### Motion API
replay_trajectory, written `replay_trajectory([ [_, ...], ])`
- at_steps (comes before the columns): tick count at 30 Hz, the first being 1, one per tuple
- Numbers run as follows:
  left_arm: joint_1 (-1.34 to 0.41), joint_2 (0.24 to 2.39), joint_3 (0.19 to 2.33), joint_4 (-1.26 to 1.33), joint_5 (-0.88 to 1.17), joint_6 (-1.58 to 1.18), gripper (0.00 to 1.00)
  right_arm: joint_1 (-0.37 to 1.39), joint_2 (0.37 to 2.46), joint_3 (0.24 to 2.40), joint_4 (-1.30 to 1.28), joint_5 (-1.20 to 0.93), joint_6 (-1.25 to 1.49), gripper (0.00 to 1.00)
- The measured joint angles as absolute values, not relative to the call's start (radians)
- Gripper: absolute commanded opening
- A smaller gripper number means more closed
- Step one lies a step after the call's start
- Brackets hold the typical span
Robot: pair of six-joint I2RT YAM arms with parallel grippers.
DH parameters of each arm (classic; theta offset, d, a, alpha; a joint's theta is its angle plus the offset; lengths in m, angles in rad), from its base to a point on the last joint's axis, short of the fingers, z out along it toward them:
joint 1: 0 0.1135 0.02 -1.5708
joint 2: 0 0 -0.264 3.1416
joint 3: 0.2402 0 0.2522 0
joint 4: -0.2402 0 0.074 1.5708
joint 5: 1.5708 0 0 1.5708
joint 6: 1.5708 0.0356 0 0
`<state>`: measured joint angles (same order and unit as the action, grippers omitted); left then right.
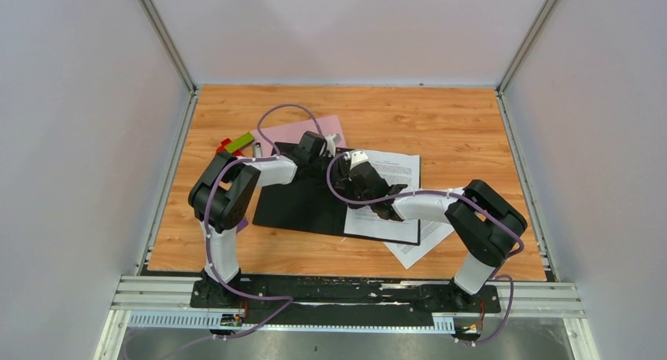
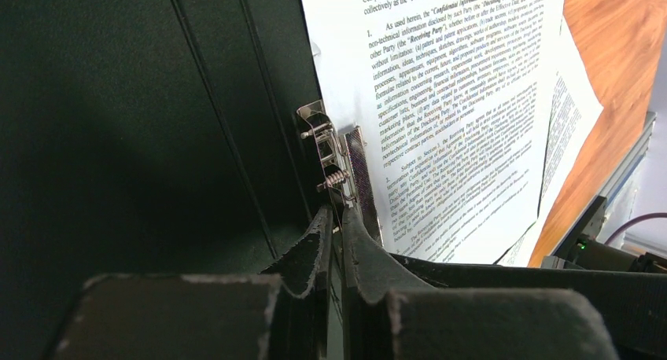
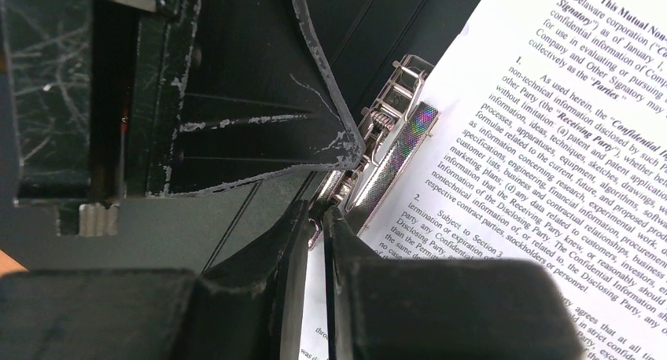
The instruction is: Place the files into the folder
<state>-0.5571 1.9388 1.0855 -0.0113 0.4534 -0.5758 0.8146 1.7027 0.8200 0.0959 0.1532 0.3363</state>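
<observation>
folder (image 1: pixel 299 203): open flat on worktop (image 1: pixel 440 116)
sheet one (image 1: pixel 393 179): on folder's right half, beside the clip (image 2: pixel 334 152)
sheet two (image 1: pixel 421 248): pokes out past folder's near right corner
left jaws: shut, empty, tips at clip's end
right jaws: narrow, tips at clip, grip unclear

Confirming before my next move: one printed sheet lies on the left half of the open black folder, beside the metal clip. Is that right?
Not quite. The printed sheet lies on the right half of the open black folder, not the left, as the top external view shows. It does sit beside the metal clip.
</observation>
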Motion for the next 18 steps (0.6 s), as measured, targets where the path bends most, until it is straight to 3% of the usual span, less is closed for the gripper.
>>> replay_trajectory([
  [9,-0.564,1.940,1.086,-0.009,0.447,-0.578,0.02,0.790,1.698,0.839,0.042,0.098,0.336,0.00],
  [18,-0.563,1.940,1.081,0.000,0.448,-0.585,0.00,0.734,1.694,0.810,0.093,-0.023,0.346,0.00],
])
